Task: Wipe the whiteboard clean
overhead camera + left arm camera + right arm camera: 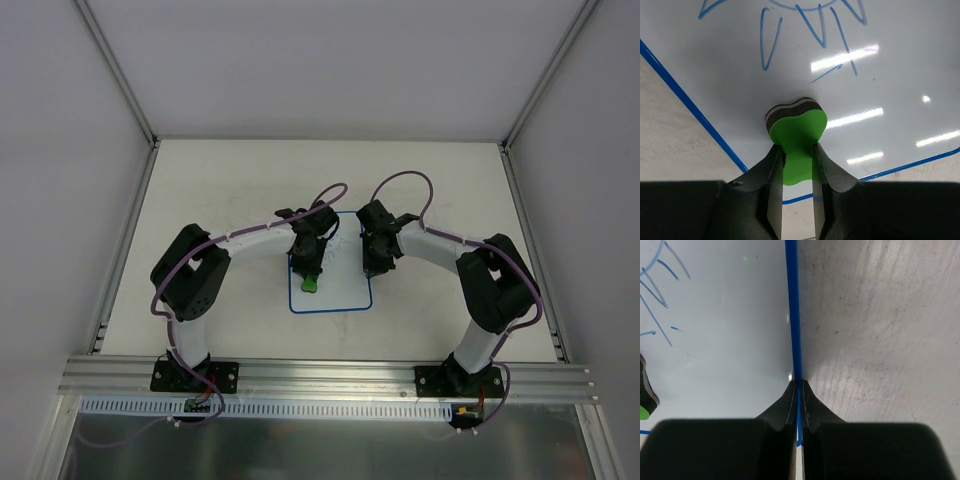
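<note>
Left gripper clamps the green bone-shaped block, its dark underside against the whiteboard near blue scribbles. Right gripper pinches the whiteboard's blue right rim. The whiteboard lies flat on the table, between both arms.

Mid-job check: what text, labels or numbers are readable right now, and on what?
None readable.
Small flat white whiteboard with a thin blue rim: only blue marker scribbles, spiky strokes, no letters or digits.
Small green bone-shaped block held in the left gripper: no print visible.
</note>
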Action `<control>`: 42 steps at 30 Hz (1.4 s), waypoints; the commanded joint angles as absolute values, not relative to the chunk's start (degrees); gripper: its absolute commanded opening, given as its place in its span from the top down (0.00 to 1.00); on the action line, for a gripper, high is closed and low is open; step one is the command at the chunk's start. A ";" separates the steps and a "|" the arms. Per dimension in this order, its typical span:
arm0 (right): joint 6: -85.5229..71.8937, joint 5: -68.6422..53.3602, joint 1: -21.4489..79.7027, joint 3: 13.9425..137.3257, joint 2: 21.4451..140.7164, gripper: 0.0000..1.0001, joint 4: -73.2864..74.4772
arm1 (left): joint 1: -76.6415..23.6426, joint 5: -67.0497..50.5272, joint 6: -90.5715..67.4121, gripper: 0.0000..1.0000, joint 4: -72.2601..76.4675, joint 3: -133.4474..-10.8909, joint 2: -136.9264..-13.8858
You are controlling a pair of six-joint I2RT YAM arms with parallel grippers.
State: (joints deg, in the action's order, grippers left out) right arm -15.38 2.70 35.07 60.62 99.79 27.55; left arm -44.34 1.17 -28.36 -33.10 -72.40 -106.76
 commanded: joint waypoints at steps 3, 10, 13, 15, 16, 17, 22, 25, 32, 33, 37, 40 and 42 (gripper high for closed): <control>-13.97 5.80 35.07 58.80 103.45 1.00 29.01 | -45.70 -3.77 -26.11 1.00 -30.59 -69.97 -109.07; -13.62 6.06 35.07 58.71 103.62 1.00 28.74 | -46.32 -4.75 -24.70 1.00 -28.21 -68.56 -108.37; -13.62 6.42 34.98 58.45 103.10 1.00 28.74 | -44.31 -2.64 -26.10 1.00 -28.21 -65.67 -107.32; -13.62 6.77 35.07 58.18 103.01 1.00 28.74 | -42.72 -1.41 -27.07 1.00 -28.30 -63.82 -106.44; -13.62 6.85 35.07 58.10 102.75 1.00 28.74 | -40.97 -0.97 -27.33 1.00 -28.47 -61.98 -105.30; -13.54 6.94 35.07 57.83 102.66 1.00 28.74 | -40.09 -0.44 -27.77 1.00 -28.48 -60.92 -104.77; -13.27 7.56 35.07 57.48 102.39 1.00 28.83 | -34.90 2.02 -28.65 1.00 -29.09 -56.43 -101.87; -13.18 7.56 35.07 57.31 102.31 1.00 28.83 | -31.73 1.67 -29.62 1.00 -29.36 -55.37 -100.99; -12.57 7.56 35.07 57.66 102.04 1.00 28.83 | -31.38 -1.30 -28.57 1.00 -29.36 -59.93 -99.93; -12.48 7.47 35.07 57.74 101.87 1.00 28.83 | -31.38 -2.19 -28.13 1.00 -29.36 -60.99 -100.02; -11.78 7.29 35.07 58.18 101.34 0.99 28.92 | -33.30 -2.90 -25.49 1.00 -29.44 -68.70 -102.20; -11.34 7.03 35.07 58.88 101.60 1.00 28.83 | -34.19 -5.52 -23.21 1.00 -29.27 -74.24 -107.20; -11.16 6.68 34.98 59.15 101.86 1.00 28.83 | -35.15 -6.94 -22.24 1.00 -29.36 -76.54 -109.85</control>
State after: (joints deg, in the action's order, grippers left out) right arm -13.47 2.68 35.20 60.42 99.61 26.76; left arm -33.69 -4.58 -25.78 -28.29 -72.20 -106.45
